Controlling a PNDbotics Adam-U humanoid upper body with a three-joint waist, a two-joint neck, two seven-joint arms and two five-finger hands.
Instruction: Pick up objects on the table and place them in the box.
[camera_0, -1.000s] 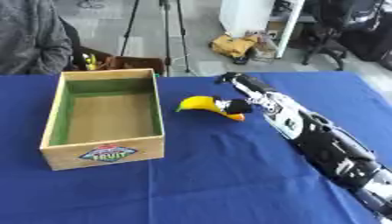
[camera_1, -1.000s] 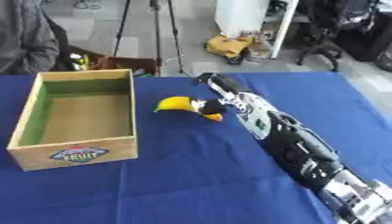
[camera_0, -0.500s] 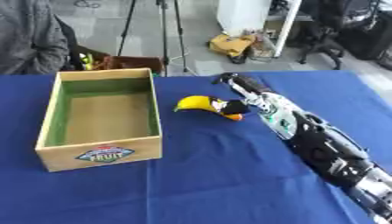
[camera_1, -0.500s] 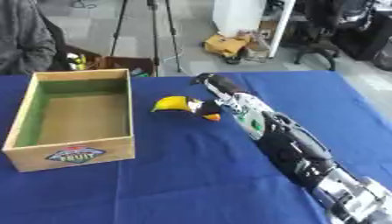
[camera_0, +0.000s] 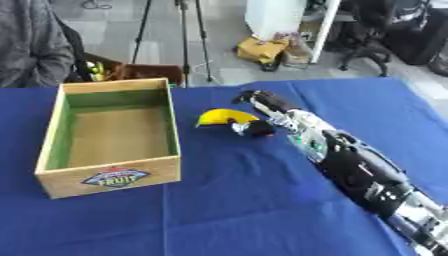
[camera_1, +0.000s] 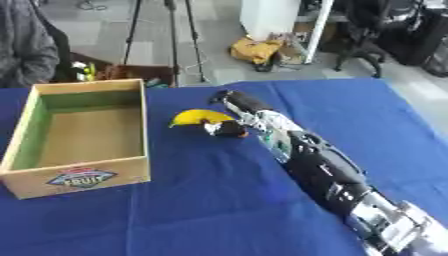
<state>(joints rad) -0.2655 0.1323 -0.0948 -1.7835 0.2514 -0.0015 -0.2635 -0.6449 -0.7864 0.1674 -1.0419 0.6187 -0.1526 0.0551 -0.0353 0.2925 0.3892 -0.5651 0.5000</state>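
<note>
A yellow banana lies on the blue table (camera_0: 236, 200), just right of the box. The open wooden box (camera_0: 112, 127) has a green inside, a fruit label on its front wall, and nothing in it. My right arm reaches in from the lower right across the cloth. Its black hand (camera_0: 262, 101) sits around the banana's right end, touching or nearly touching it. Whether it holds the banana is hidden. My left hand shows in neither view.
Beyond the table's far edge a person in grey (camera_0: 31, 45) sits at the left. Behind the box are a tripod (camera_0: 184, 35), a brown crate (camera_0: 131, 72) and office chairs (camera_0: 385, 30). Blue cloth lies bare in front of the box and banana.
The whole picture has shifted slightly, so the camera moved. The banana and box keep the same places relative to each other; the right hand has come lower.
</note>
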